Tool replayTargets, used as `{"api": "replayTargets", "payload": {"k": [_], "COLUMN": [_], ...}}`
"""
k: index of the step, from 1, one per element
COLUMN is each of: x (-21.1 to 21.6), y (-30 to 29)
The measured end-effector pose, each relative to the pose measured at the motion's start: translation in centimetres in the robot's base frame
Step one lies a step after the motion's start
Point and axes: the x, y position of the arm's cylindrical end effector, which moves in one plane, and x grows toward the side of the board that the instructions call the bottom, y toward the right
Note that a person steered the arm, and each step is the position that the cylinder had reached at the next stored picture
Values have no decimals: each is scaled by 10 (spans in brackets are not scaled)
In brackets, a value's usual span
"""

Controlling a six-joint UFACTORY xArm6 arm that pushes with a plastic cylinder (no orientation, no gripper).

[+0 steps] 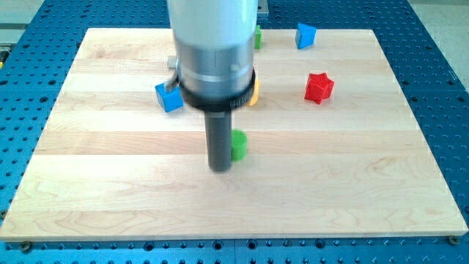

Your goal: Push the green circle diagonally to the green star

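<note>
The wooden board fills most of the view, lying on a blue perforated table. Over its upper middle hangs the arm, a broad pale cylinder ending in a dark collar, which hides a good part of the board behind it. From the collar the dark rod drops straight down, and its tip rests on the wood a little below the board's centre. The rod is a plain pusher: it has nothing to open or close and it holds nothing.

Among the blocks, the red star sits well to the view's right, a blue block lies near the top edge, and a blue cube lies at the view's left of the collar. A yellow block peeps out from the collar's right side, its shape hidden.

The green circle stands just at the view's right of the rod, touching it or very nearly so, slightly above the tip's level. A sliver of green shows at the top beside the arm; this is probably the green star, though too little shows to be sure of its shape.

As a judgement, the task is at an early stage: the tip is in position against the circle, but the circle is well apart from that green sliver. What remains is the whole push up the board and slightly rightward, past the yellow block.
</note>
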Motion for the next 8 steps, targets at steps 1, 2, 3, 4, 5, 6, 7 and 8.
{"api": "replayTargets", "payload": {"k": [1, 2, 3, 4, 5, 6, 7, 8], "x": [-47, -15, 0, -71, -131, -152, -135, -151], "y": [18, 8, 35, 88, 131, 137, 122, 68]}}
